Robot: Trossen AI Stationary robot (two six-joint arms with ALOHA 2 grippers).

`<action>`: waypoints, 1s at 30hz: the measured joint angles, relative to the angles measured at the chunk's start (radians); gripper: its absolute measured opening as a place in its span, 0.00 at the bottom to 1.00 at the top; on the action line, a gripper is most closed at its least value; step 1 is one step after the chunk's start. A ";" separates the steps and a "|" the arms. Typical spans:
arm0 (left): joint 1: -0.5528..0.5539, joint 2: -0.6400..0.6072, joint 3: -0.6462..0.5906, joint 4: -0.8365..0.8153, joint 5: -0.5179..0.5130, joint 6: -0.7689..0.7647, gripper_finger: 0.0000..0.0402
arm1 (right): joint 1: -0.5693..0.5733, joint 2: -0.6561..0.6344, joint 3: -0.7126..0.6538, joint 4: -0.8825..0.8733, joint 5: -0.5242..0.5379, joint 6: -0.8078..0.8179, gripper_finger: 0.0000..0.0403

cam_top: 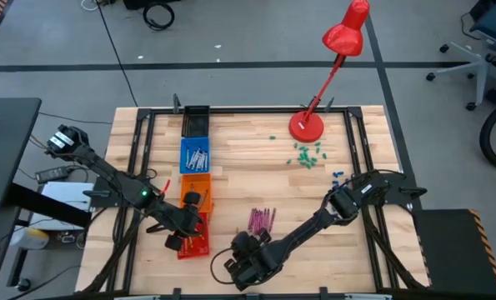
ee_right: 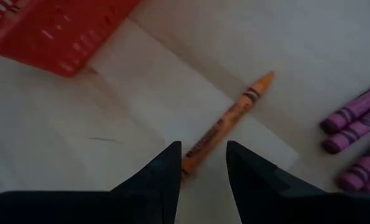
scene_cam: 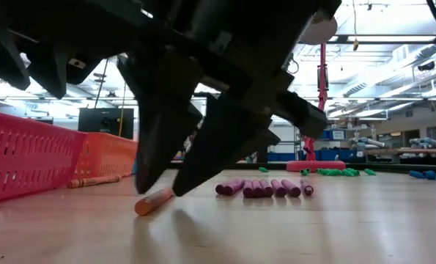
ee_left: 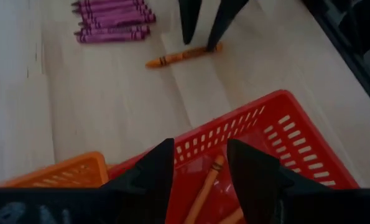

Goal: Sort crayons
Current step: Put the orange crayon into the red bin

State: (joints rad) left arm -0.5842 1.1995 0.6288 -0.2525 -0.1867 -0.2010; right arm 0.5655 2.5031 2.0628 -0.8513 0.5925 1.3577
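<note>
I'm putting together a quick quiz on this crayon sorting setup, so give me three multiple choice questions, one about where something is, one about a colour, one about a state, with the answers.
1. Where does the orange crayon at the right tool lie?
A. inside the blue bin
B. on the bare table, between the red basket and the purple crayons
C. under the lamp

2. What colour is the bin holding the grey crayons?
A. blue
B. yellow
C. white

3. How does the right tool stand?
A. shut tight with nothing near it
B. carrying a purple crayon
C. open, fingers either side of the orange crayon's end

Answers:
1 B: the left wrist view shows it on the wood between the red basket and the purple crayons.
2 A: the high view shows a blue bin.
3 C: the right wrist view shows the crayon's end in the gap between the fingers.
</note>
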 joint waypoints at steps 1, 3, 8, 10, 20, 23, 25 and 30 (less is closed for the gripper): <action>0.000 0.000 0.000 -0.003 0.000 -0.002 0.40 | 0.000 0.000 0.000 -0.016 -0.003 -0.001 0.33; -0.002 0.000 0.000 -0.005 0.000 -0.010 0.40 | 0.000 0.000 -0.001 -0.026 -0.013 -0.005 0.33; -0.003 0.000 0.000 -0.016 0.000 -0.022 0.40 | -0.005 -0.001 0.000 -0.087 -0.042 -0.061 0.33; -0.002 0.000 0.000 -0.018 0.000 -0.025 0.40 | -0.005 -0.001 0.000 -0.096 -0.041 -0.121 0.33; -0.003 0.000 0.000 -0.031 0.000 -0.037 0.40 | -0.006 -0.002 0.000 -0.085 -0.076 -0.430 0.33; -0.003 0.000 0.000 -0.033 0.000 -0.048 0.40 | -0.011 -0.006 0.001 -0.090 -0.136 -0.438 0.31; -0.002 0.000 0.000 -0.033 0.000 -0.063 0.40 | -0.019 -0.008 0.002 -0.091 -0.174 -0.436 0.29; -0.003 0.000 0.000 -0.031 0.000 -0.102 0.40 | -0.020 -0.009 0.003 -0.087 -0.211 -0.412 0.20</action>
State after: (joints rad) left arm -0.5869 1.1995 0.6285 -0.2833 -0.1866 -0.3033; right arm 0.5457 2.4943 2.0655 -0.9385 0.3819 0.9456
